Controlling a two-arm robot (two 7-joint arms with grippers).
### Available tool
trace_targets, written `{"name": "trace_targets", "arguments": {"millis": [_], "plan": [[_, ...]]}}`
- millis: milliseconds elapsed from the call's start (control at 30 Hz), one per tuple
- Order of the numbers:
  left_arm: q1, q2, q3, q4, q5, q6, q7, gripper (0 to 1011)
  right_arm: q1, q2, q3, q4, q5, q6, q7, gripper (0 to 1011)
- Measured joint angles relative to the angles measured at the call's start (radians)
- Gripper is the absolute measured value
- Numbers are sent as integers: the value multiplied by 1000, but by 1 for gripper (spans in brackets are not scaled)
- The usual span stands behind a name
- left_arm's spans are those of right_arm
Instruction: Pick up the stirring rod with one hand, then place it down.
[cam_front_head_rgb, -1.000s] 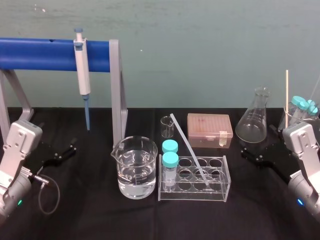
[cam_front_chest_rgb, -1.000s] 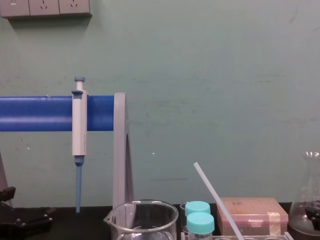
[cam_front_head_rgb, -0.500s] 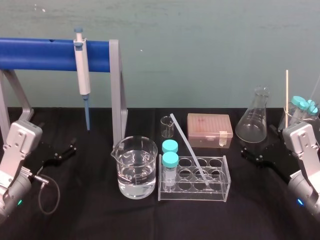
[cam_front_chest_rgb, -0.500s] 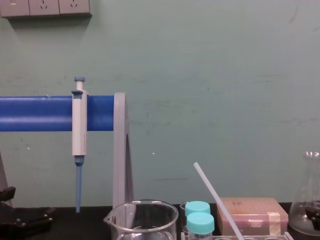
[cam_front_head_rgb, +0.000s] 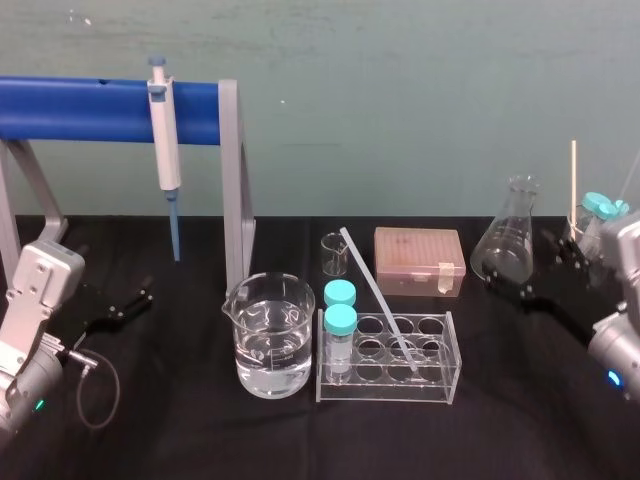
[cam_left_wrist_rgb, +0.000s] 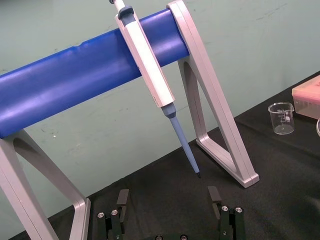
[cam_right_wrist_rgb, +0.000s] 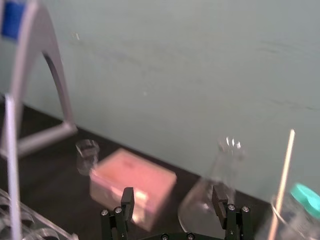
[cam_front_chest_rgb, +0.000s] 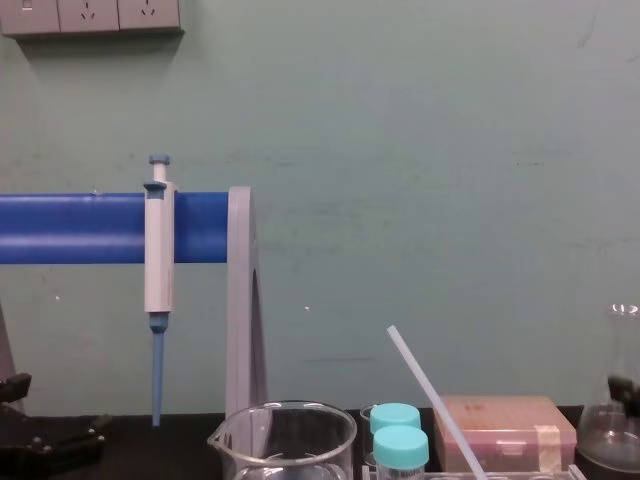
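Note:
The stirring rod (cam_front_head_rgb: 378, 298) is a thin translucent white rod. It leans with its lower end in a clear tube rack (cam_front_head_rgb: 440, 385) at the table's middle and its upper end tilted back left; it also shows as the stirring rod (cam_front_chest_rgb: 432, 400) and the stirring rod (cam_right_wrist_rgb: 10, 165). My right gripper (cam_front_head_rgb: 528, 266) hangs open and empty at the far right, beside the conical flask (cam_front_head_rgb: 505, 242), well away from the rod. In its wrist view the right gripper (cam_right_wrist_rgb: 173, 200) has its fingers wide apart. My left gripper (cam_front_head_rgb: 122, 306) rests open at the far left, seen too as the left gripper (cam_left_wrist_rgb: 168, 200).
A beaker of water (cam_front_head_rgb: 268, 335) stands left of the rack, which holds two blue-capped vials (cam_front_head_rgb: 340, 320). Behind are a small beaker (cam_front_head_rgb: 334, 253) and a pink box (cam_front_head_rgb: 419, 260). A pipette (cam_front_head_rgb: 164, 130) hangs on the blue stand (cam_front_head_rgb: 90, 108). A wooden stick (cam_front_head_rgb: 573, 180) stands far right.
My right arm has lifted a little, so its gripper now sits higher beside the flask. The rod and the left arm have not moved.

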Motion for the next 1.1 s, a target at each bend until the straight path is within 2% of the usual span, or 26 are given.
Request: {"name": "trace_targets", "arguments": {"millis": [67, 100, 200, 233, 433, 500, 633, 767, 933, 1100], "plan": [[0, 0, 0, 0, 0, 0, 0, 1000, 8, -4, 12, -5, 35, 4, 35, 1003], [0, 0, 0, 0, 0, 0, 0, 1000, 18, -10, 23, -9, 72, 14, 77, 1003], [0, 0, 0, 0, 0, 0, 0, 1000, 38, -18, 33, -12, 123, 38, 138, 1003], [0, 0, 0, 0, 0, 0, 0, 1000, 52, -24, 36, -12, 149, 55, 176, 1003], [0, 0, 0, 0, 0, 0, 0, 1000, 124, -53, 23, 13, 211, 135, 304, 1003], [0, 0, 0, 0, 0, 0, 0, 1000, 143, -58, 13, 23, 216, 154, 336, 1003], [0, 0, 0, 0, 0, 0, 0, 1000, 206, -72, -34, 63, 214, 196, 423, 1002], [0, 0, 0, 0, 0, 0, 0, 1000, 254, -84, -72, 106, 203, 215, 473, 1002], [0, 0, 0, 0, 0, 0, 0, 1000, 312, -108, -119, 168, 185, 221, 522, 1002], [0, 0, 0, 0, 0, 0, 0, 1000, 341, -123, -145, 203, 177, 221, 548, 1003]]}}
